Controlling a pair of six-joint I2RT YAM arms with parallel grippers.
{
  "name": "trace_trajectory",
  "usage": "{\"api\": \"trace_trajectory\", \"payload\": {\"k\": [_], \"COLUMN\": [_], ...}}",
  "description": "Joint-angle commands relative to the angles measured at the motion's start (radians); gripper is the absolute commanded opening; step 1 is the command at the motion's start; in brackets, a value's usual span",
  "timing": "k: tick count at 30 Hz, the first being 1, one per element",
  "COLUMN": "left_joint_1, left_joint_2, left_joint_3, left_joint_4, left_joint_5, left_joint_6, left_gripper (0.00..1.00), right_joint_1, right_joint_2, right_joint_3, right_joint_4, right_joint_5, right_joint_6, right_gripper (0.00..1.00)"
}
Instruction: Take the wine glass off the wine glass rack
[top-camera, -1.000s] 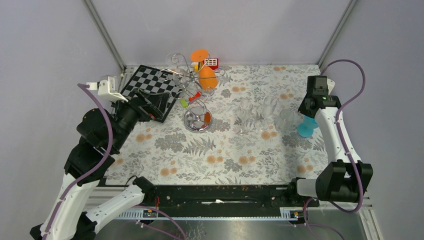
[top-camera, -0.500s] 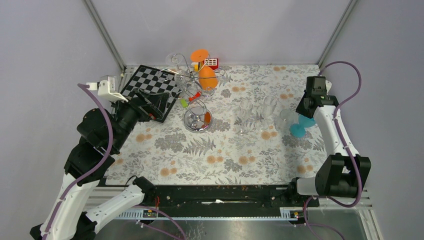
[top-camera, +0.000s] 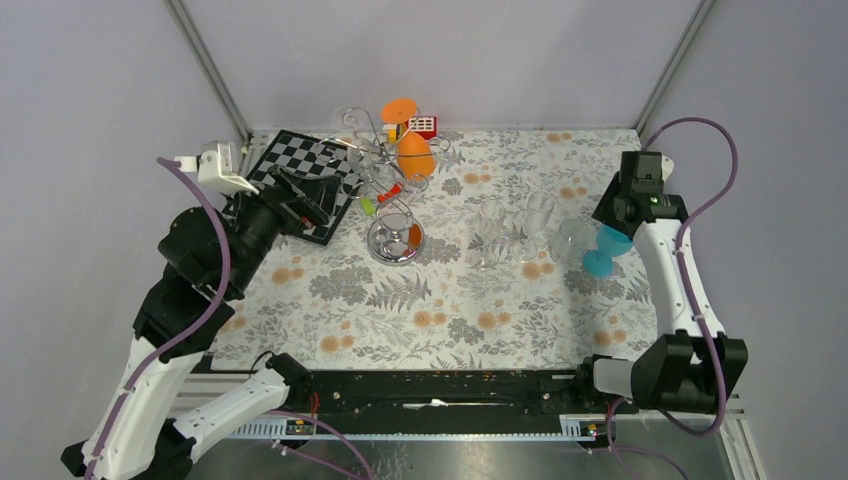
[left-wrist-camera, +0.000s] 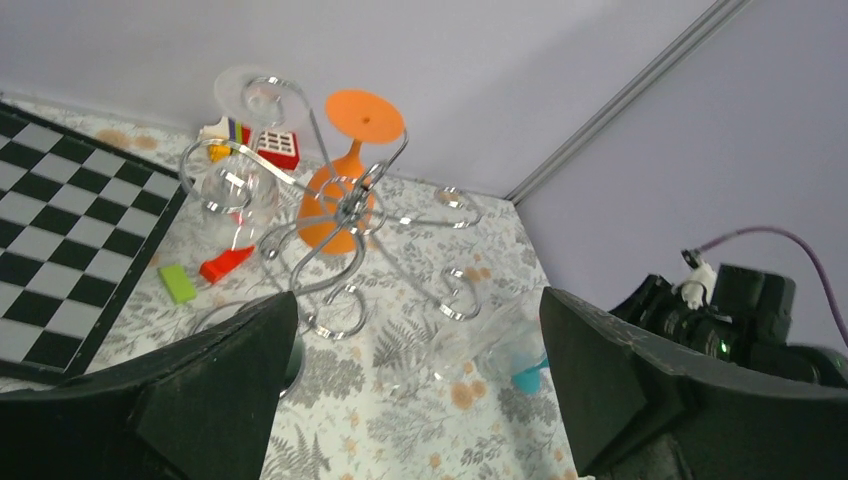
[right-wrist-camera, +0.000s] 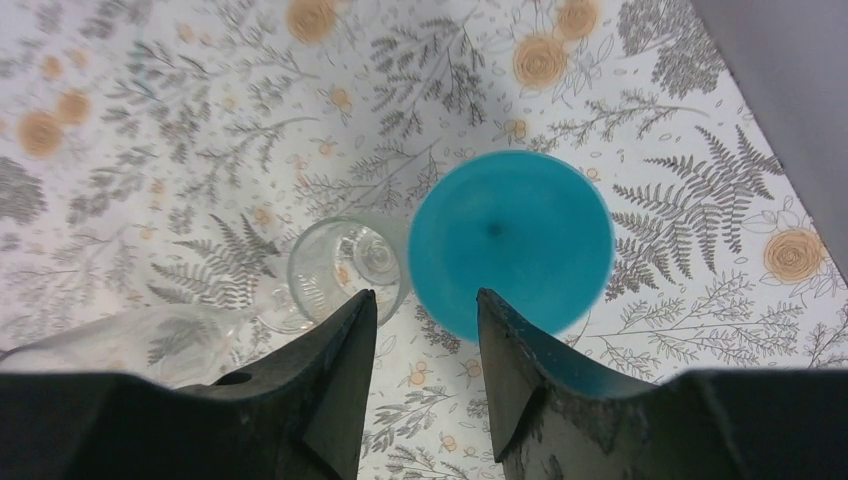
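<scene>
We seem mid-approach: our left gripper (left-wrist-camera: 417, 300), fingers spread wide and empty, faces the wine glass rack (left-wrist-camera: 352, 207) ahead, where the orange wine glass (left-wrist-camera: 322, 222) hangs foot-up. Next we must advance, grip it, and slide it free.

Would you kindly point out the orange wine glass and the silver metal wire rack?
Orange wine glass (left-wrist-camera: 365, 115), left wrist view, on its flat foot.
Silver metal wire rack (top-camera: 385, 246), top external view, on its round base.

wine glass rack (left-wrist-camera: 346, 205) base part-hidden (left wrist), blue glass (right-wrist-camera: 510, 240) blurred
</scene>
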Motion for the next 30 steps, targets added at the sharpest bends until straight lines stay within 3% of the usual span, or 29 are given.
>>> {"api": "trace_trajectory", "payload": {"k": [1, 6, 18, 24, 30], "left_joint_1": [0.009, 0.093, 0.578, 0.750, 0.766], "left_joint_2": [0.128, 0.243, 0.468, 0.586, 0.710], "left_joint_3": [0.138, 0.194, 0.197, 0.091, 0.072], "left_joint_4": [0.055, 0.069, 0.120, 0.373, 0.638], "left_joint_5": [-0.013, 0.025, 0.558, 0.854, 1.034], "left_joint_6": [-0.031, -0.060, -0.184, -0.354, -0.511], "left_gripper": [0.96, 0.96, 0.94, 0.91, 0.88], "right_joint_1": [-0.006, -0.006, -0.006, -0.006, -0.006], "right_joint_2": [-0.123, -0.221, -0.365, -0.397, -0.398], "right_joint_3": [0.052, 0.055, 0.008, -0.010, -0.022], "right_joint_4": [-0.025, -0.029, -0.012, 0.011, 0.029], "right_joint_5": [0.002, -0.076, -0.238, -0.306, -0.361], "right_joint_6": [0.022, 0.046, 0.058, 0.065, 0.084], "right_gripper": [0.49, 0.49, 0.53, 0.54, 0.55]}}
